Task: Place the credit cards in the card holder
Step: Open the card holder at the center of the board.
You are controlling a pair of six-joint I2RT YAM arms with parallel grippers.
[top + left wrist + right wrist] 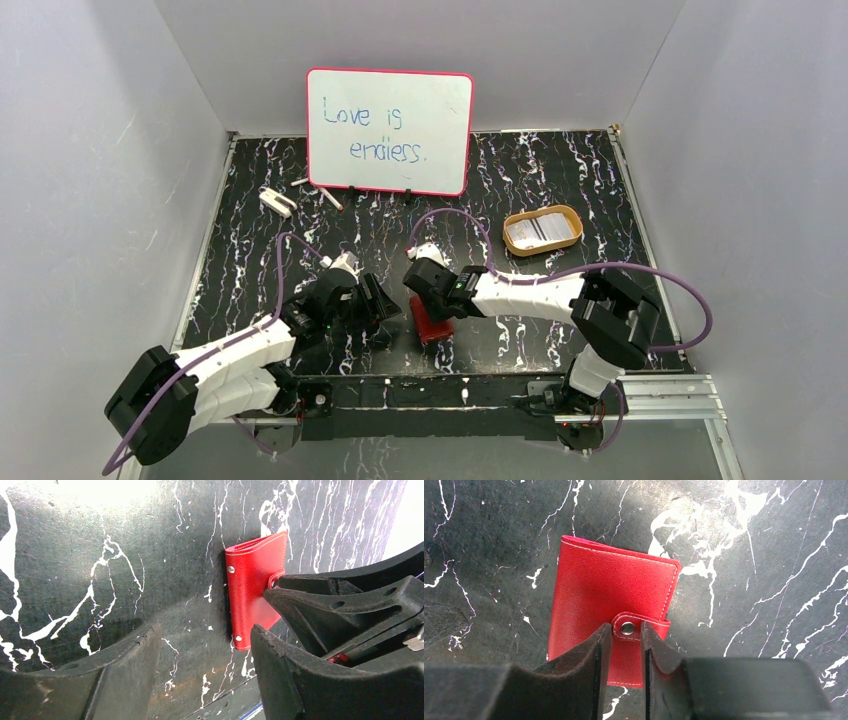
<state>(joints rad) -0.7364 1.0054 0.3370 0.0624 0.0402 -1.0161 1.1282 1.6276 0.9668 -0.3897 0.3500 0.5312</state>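
Right wrist view: the card holder (609, 595) lies closed and flat on the black, white-veined counter (749, 580), directly under the right jaws. These stand only a narrow gap apart. The metal stud of the snap tab (634, 628) shows in that gap, and one black finger (659, 655) covers part of the tab. Whether the fingers touch the tab or the leather cannot be told from here.

The left wrist view shows the left jaws spread wide with mostly bare counter between them. The card holder sits mostly outside that gap, just beyond the right-hand finger (280, 670). This view also shows what the right wrist camera cannot: two small metal rivets along the holder's folded edge, and the right arm's black fingers lying over its tab side.

Only the top view places it on the counter: near the middle of the near edge, between the two wrists and partly hidden by the right one. Well apart, far and right, is an orange-rimmed tray (506, 230) with something pale inside, too small to tell.

The holder is bright red, grained like leather, with pale stitching along its edges and a rounded tab.
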